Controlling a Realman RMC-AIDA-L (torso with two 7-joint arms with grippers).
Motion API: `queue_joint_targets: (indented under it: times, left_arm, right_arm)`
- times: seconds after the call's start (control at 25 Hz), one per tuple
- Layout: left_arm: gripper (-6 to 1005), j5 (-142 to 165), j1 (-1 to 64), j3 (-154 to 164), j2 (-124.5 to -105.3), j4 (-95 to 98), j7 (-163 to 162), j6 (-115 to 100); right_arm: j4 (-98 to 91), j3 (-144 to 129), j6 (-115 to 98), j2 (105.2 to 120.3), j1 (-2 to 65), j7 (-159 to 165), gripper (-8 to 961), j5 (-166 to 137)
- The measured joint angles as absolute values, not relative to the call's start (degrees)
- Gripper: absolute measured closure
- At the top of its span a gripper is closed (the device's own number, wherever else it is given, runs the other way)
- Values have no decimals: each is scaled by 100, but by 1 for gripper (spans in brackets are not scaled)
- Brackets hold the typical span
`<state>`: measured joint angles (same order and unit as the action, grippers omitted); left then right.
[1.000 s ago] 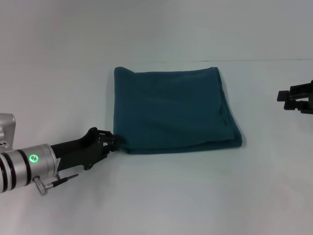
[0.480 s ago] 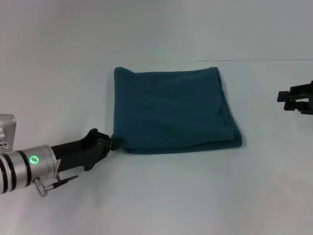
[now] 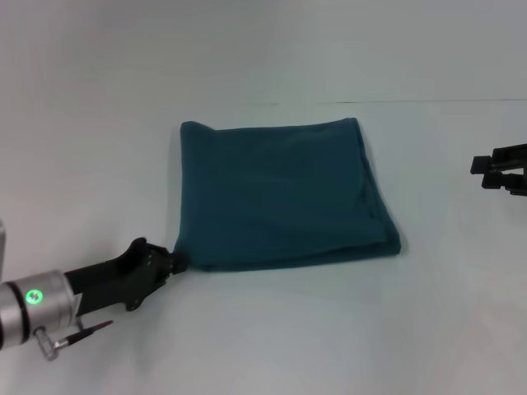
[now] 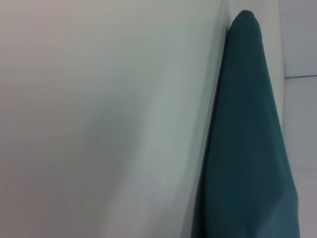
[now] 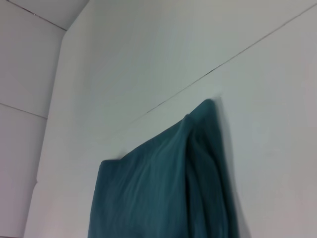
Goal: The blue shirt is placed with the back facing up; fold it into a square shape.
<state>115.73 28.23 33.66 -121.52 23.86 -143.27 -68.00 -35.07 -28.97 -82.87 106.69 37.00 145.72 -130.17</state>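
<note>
The blue shirt (image 3: 284, 193), folded near-square, lies mid-tabletop (image 3: 272, 329) and has slid slightly toward 7 o'clock since a second ago. The left tool (image 3: 174, 261), at its 7 o'clock corner, seems pinched on the cloth, tugging it square. The right tool (image 3: 502, 171) is parked at 3 o'clock, its opening indiscernible.

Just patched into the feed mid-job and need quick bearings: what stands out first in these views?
The blue shirt, already folded into a rough square, lies on the white table at the middle of the head view. The left gripper is at the shirt's near left corner, low against the table. The right gripper hangs off to the right, well apart from the cloth.
</note>
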Motion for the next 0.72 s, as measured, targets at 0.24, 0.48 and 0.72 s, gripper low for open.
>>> queue_joint_targets:
  times: [0.24, 0.48, 0.72]
  left_arm:
    - [975, 11570, 2529, 3316, -12157, 2614, -14360, -7100]
    - [974, 11578, 2401, 3194, -12154, 2674, -14325, -7200]
    - [937, 11589, 2328, 3185, -12100, 2762, -13957, -7435]
  right_arm:
    - [-3507, -2898, -8278, 10675, 3698, 14572, 559, -13017]
    - [-3507, -2901, -8292, 10697, 3698, 14572, 559, -13017]
    - [-3500, -2871, -8297, 10707, 3676, 14512, 560, -13016]
